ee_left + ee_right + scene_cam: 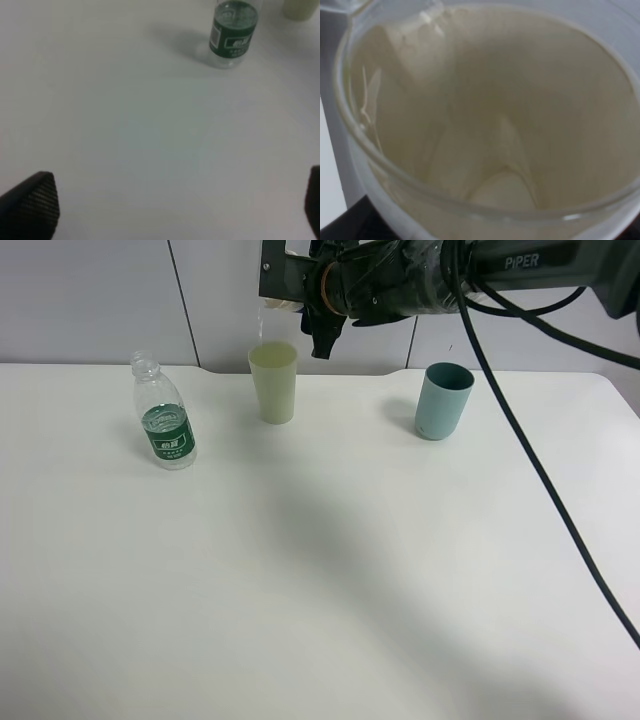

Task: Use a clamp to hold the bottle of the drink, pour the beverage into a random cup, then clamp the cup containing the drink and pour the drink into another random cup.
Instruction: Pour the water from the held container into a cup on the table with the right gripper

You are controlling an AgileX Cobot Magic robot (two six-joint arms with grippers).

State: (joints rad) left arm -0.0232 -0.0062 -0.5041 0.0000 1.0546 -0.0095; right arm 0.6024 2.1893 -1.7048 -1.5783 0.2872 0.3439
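Paper cup (485, 125) gripped in right hand (297, 302) tilts over pale tumbler (273, 382), second pour underway; next needs steady tilt; left hand (172, 210) open.

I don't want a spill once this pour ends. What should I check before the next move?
1. Right jaws closed on paper cup: ok.
2. Cup's lip above the mouth of the tumbler: ok.
3. Cup fully emptied: cannot tell.
4. Tumbler upright on table: ok.
5. Bottle upright, apart from tumbler: ok.
6. Left jaws open, holding nothing: ok.
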